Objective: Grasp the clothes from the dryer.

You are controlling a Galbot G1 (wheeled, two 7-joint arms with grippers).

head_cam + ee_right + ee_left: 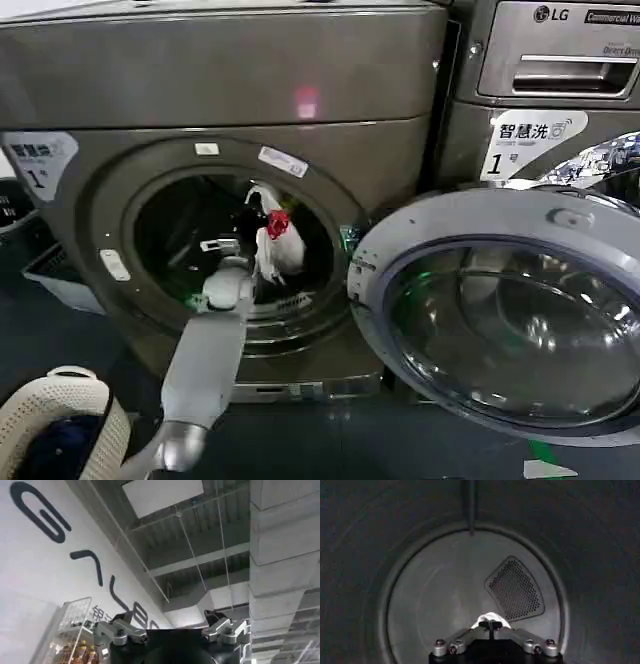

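Note:
The dryer (230,90) stands with its round glass door (480,215) swung open to the right. My left arm reaches through the round doorway into the drum. In the left wrist view my left gripper (491,625) is shut on a white fold of the clothes (490,617), before the drum's back wall. In the head view a white garment with a red patch (284,252) hangs inside the doorway, just beyond the arm's wrist. A bit of green light (196,298) shows low at the doorway's rim. My right gripper (167,620) is open, parked and pointing at the ceiling.
An LG-branded machine (560,60) with a drawer panel stands to the right, behind the open door. A white mesh basket (85,395) holding dark navy cloth (58,440) sits at lower left. A grey crate (55,275) lies on the floor at the left.

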